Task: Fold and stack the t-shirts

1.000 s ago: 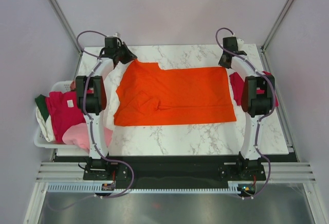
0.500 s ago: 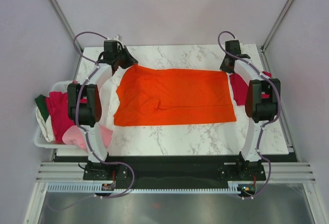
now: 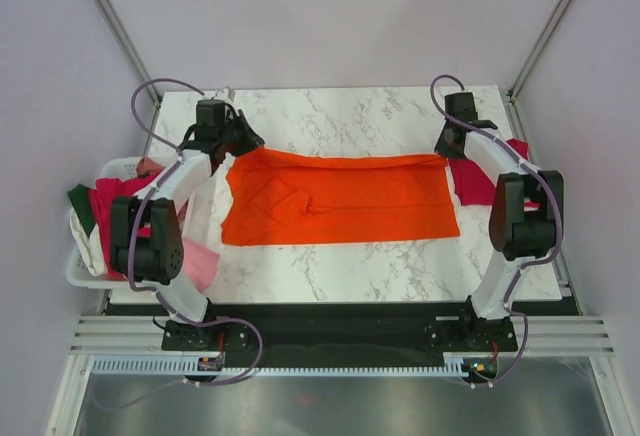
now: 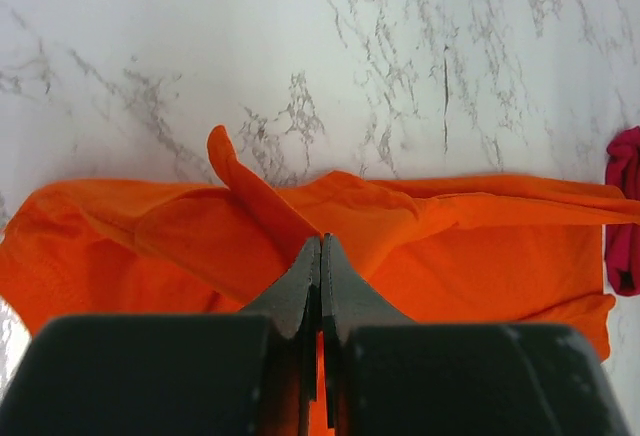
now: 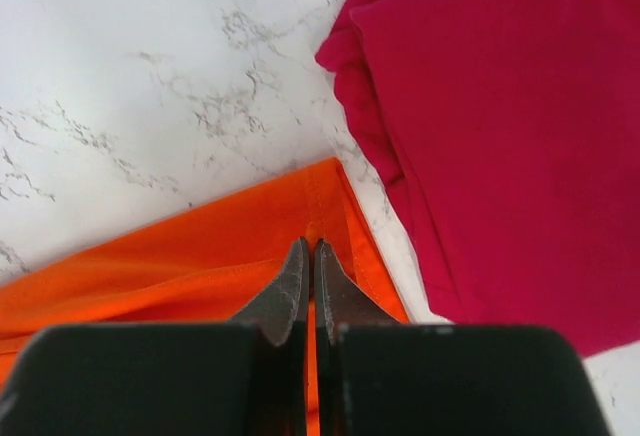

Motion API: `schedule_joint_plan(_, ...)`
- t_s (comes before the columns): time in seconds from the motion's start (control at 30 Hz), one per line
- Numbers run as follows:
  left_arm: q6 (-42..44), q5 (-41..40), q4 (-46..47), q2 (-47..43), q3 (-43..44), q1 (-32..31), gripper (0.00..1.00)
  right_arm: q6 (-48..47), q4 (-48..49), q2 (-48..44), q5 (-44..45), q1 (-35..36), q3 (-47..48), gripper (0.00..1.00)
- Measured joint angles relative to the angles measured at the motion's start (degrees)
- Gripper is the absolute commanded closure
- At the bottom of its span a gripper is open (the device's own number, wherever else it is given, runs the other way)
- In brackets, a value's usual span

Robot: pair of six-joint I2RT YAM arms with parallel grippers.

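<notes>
A bright orange t-shirt (image 3: 340, 201) lies spread across the middle of the marble table (image 3: 330, 271), its far edge lifted and drawn toward the near side. My left gripper (image 3: 238, 148) is shut on the shirt's far left edge (image 4: 260, 196). My right gripper (image 3: 447, 148) is shut on the far right corner (image 5: 325, 206). A crimson t-shirt (image 3: 468, 176) lies folded at the right, also in the right wrist view (image 5: 510, 126). More t-shirts, magenta (image 3: 120, 221), light pink (image 3: 150, 264), dark green (image 3: 80, 204) and white, fill the basket at the left.
A white plastic basket (image 3: 80, 274) hangs off the table's left edge. Both arms arch over the table's sides. Bare marble (image 3: 330, 116) shows beyond the orange shirt and along the near edge.
Both grippers have pulled the orange shirt's far edge toward the near side, so the spread shirt looks narrower front to back. Both arms' elbows have swung nearer.
</notes>
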Motion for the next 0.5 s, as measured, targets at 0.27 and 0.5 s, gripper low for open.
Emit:
schedule_joint_plan(0.27, 0.3, -2.8, 0.6, -10.6, -10.1, -0.6, 0.98, 0.0, -0.1, -5.1, 0.4, -0.2, -5.3, 1.00)
schedule_joint_plan(0.5, 0.3, -5.5, 1.5, -18.2, -15.5, -1.6, 0.98, 0.0, -0.1, -6.9, 1.3, -0.4, -8.5, 1.00)
